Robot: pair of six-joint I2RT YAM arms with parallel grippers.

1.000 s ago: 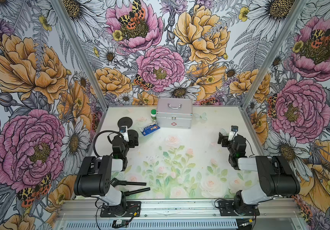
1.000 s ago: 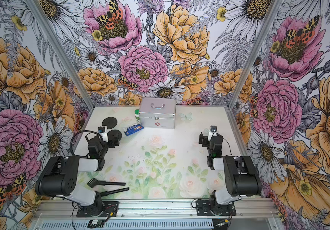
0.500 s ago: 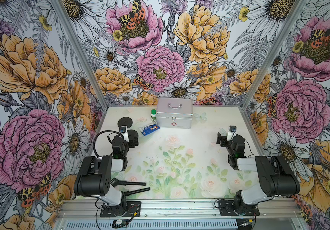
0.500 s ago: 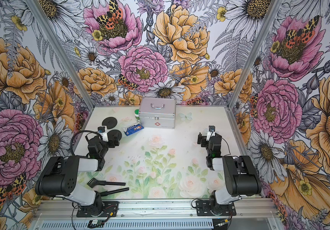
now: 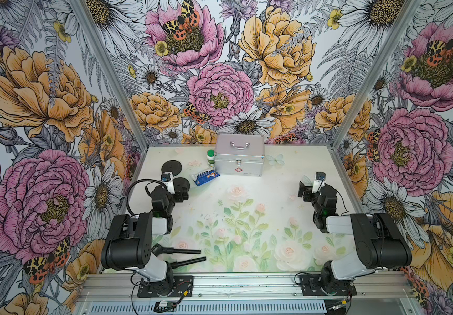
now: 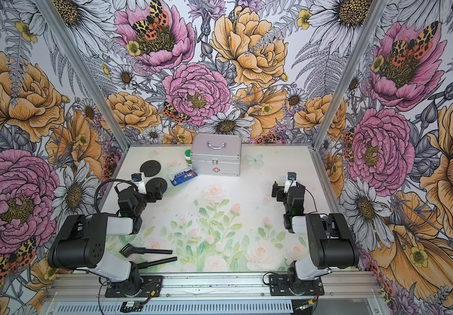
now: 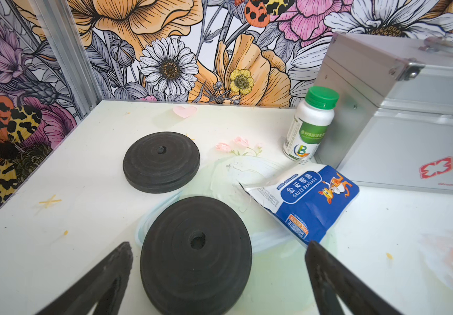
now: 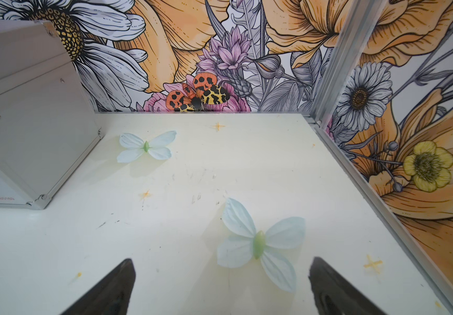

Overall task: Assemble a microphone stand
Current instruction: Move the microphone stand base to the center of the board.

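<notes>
Both arms are staying nearly still compared with a second ago. Both hands are standing wide apart and holding nothing.

The left hand (image 7: 218, 245) is hanging low at the nearer base disc (image 7: 195, 253), which is showing between its fingers (image 7: 110, 272), probably because the base is the part to grip first. The second disc (image 7: 161, 161) is lying flat just beyond it, toward the far left corner.

The black poles (image 5: 177, 250) are lying side by side at the near left of the counter (image 5: 274, 218), beside the left arm's base, waiting to go into a disc's centre hole.

The right hand is facing bare counter and two printed butterflies (image 8: 258, 242), apparently idling. The metal case (image 5: 239, 159), bottle (image 5: 210, 158) and gauze packet (image 5: 205, 176) are sitting on the far side, with the packet just right of the nearer disc.
</notes>
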